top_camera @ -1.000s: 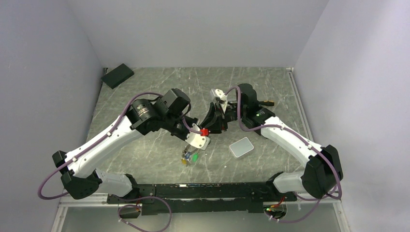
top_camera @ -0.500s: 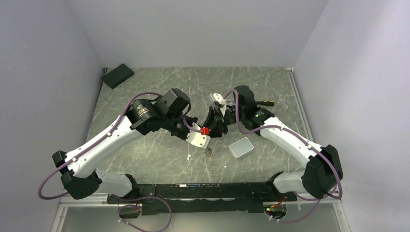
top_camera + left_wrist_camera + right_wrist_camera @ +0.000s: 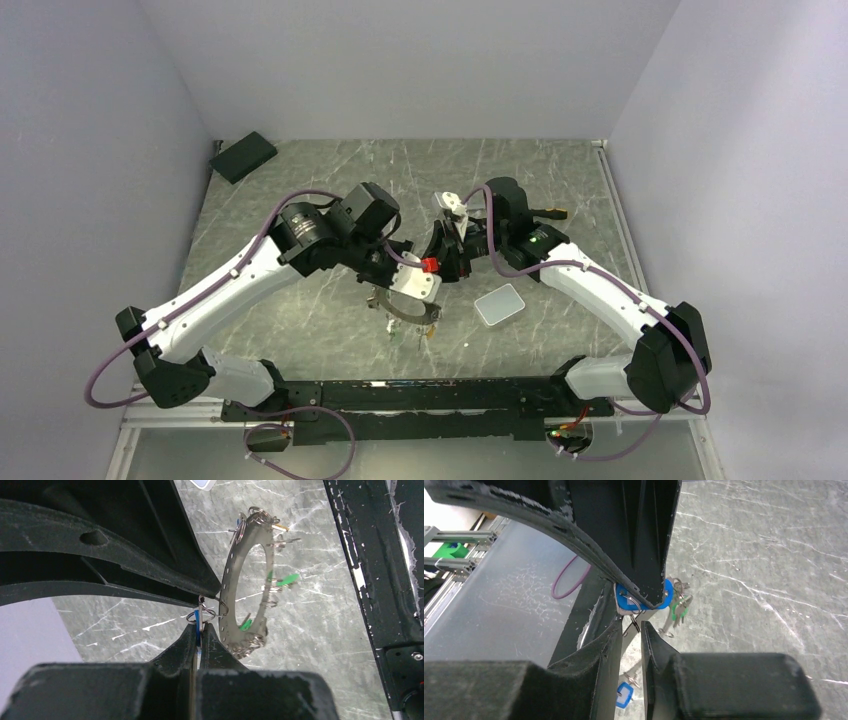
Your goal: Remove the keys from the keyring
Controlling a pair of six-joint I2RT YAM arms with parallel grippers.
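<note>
Marble table, keyring over its near middle, just nearer than my left gripper, keys strung round it, left fingers pressed tight on a blue-tagged key — my right gripper narrowly parted, a small wire loop between its tips.

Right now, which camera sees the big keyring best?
The left wrist view: the keyring hangs there as a whole loop, keys strung around it. The top view shows the keyring tiny. The right wrist view catches only some dangling keys.
</note>
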